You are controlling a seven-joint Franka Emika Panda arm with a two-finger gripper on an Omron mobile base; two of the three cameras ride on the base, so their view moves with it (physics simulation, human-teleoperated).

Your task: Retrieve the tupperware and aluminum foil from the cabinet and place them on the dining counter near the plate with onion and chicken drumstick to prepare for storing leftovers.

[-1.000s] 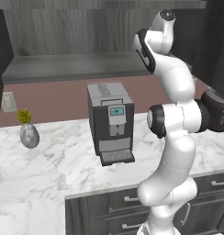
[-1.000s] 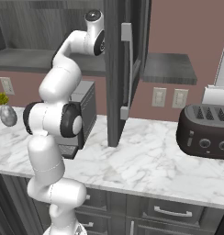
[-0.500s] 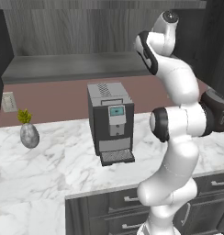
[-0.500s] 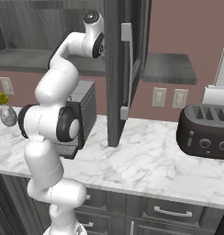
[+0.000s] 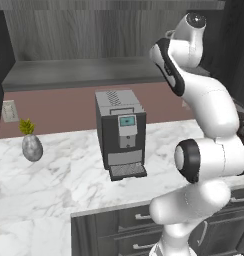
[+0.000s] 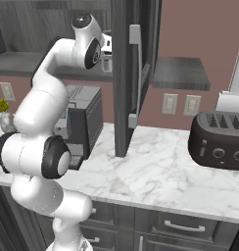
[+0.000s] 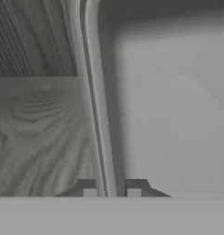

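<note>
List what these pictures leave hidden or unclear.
- Gripper: in the hand view its fingertips straddle the tupperware wall; the flat band hides the contact.
- Tupperware: cut off by the hand view's edges; contents cannot be told.
- Cabinet: in the right base view its open door hides the inside.

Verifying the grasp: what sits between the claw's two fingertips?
A pale side wall of the tupperware, running up between the fingertips of the claw in the hand view; the claw is shut on it. The cabinet wood-grain lies beside it.
</note>
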